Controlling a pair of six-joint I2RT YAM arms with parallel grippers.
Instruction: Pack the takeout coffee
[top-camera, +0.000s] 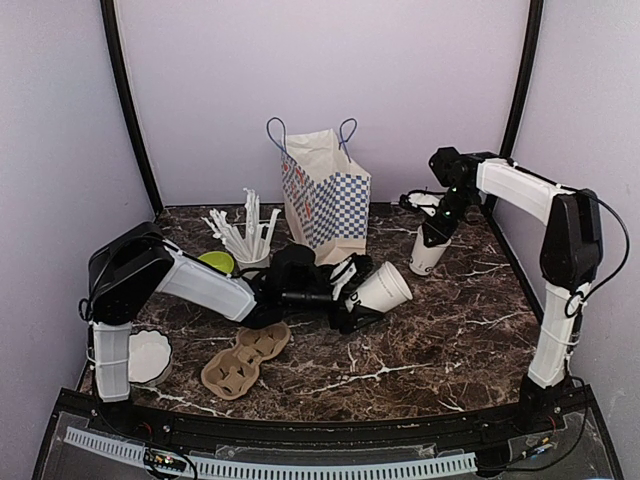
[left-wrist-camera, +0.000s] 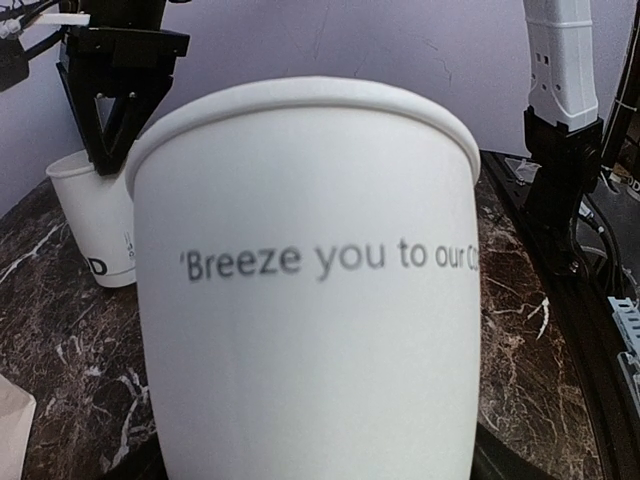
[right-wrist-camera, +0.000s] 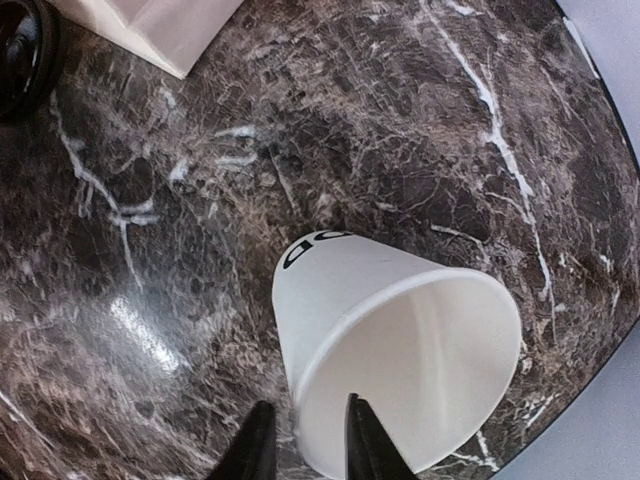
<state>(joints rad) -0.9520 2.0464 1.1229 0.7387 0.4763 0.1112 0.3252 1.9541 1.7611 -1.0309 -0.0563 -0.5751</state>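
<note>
One white paper cup (top-camera: 390, 285) with black lettering leans between the fingers of my left gripper (top-camera: 362, 292) at the table's middle. It fills the left wrist view as a wall of cup (left-wrist-camera: 300, 300), rim up, and hides the fingers there. A second white cup (top-camera: 428, 254) stands open-topped at the back right. My right gripper (top-camera: 437, 232) hangs over that cup (right-wrist-camera: 400, 330), and its jaws (right-wrist-camera: 307, 402) straddle the rim. One finger is inside and one outside, with a small gap to the wall. No lid shows on either cup.
A checked paper bag (top-camera: 325, 190) stands open at the back centre. A cup of white straws (top-camera: 250, 250) and a green object (top-camera: 216, 262) sit left of it. A brown pulp carrier (top-camera: 245, 360) and a white dish (top-camera: 148, 356) lie front left.
</note>
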